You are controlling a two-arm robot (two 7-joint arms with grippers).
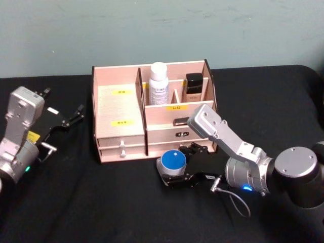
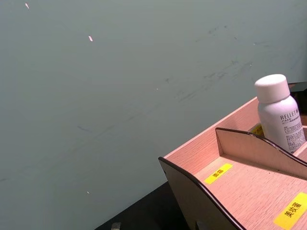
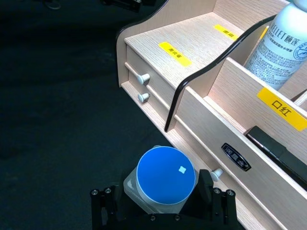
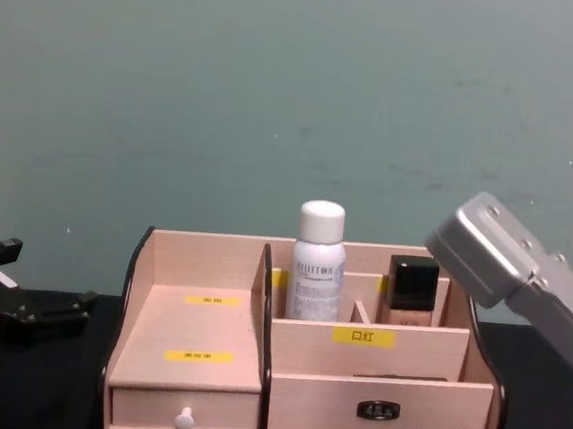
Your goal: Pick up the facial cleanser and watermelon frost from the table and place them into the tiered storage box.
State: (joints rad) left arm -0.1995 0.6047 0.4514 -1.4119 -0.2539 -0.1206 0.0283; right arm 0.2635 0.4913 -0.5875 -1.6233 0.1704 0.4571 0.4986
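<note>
1. Watermelon frost (image 3: pixel 165 175) sat just in front of the tiered storage box (image 1: pixel 167 134), before its right-hand drawers, outside every compartment. Its blue lid faced up. Only a sliver of the frosted body showed beneath the lid.
2. The right claw (image 3: pixel 158 203) was open around the jar, one black finger to each side. Whether the jar rested on the black counter (image 1: pixel 101 202) or hung just above it could not be told.
3. In the chest view the bottom edge cut the jar down to a thin strip of blue.
4. The facial cleanser (image 1: pixel 158 83) stood upright in a rear compartment of the box. The wooden dividers hid its lower part, and its lettering was too small to read.
5. A black-capped beige bottle (image 1: pixel 194 86) stood in the rear compartment to the cleanser's right, also half hidden.
6. A slim dark item (image 1: pixel 179 121) lay in the box's front tray and was hard to make out.
7. The left claw (image 1: pixel 63 104) hovered well to the left of the box, fingers spread and empty.
</note>
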